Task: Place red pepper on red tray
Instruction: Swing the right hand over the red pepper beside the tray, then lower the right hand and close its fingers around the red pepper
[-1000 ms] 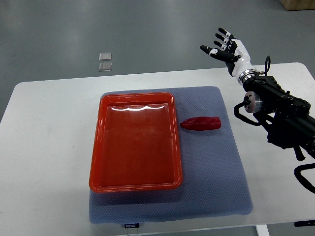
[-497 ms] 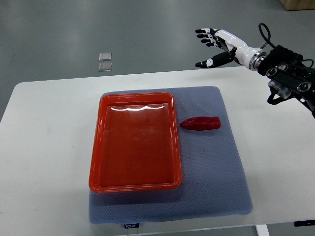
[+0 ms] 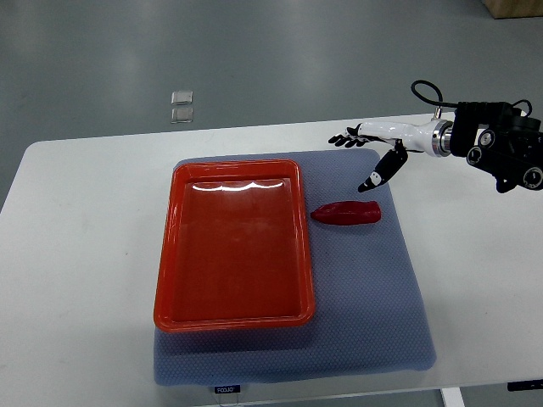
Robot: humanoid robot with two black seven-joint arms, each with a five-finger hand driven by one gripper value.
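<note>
One arm only is in view: the right arm enters from the picture's right edge and its right hand [image 3: 373, 148] hangs over the far right part of the grey mat [image 3: 373, 280], fingers [image 3: 344, 140] spread apart and holding nothing, thumb pointing down and toward the camera. Left arm not seen. The red pepper [image 3: 346, 213] lies on the mat, just beside the right rim of the red tray [image 3: 233, 318] but apart from it, not yet on the tray. Its long axis runs roughly left to right across the picture, the narrow end toward the tray, the blunter end toward the right. Key relation: the pepper lies on the near side of the hand, slightly left of the thumb tip, close in the picture; the height of the hand above the counter [image 3: 76, 254] cannot be read from this single view. Judgement: the hand must come toward the camera and down, and the fingers should close across the pepper's short width, i.e. across the far and near flanks. The tray lies directly left of the pepper, so the carry is a short leftward shift over the rim.
</note>
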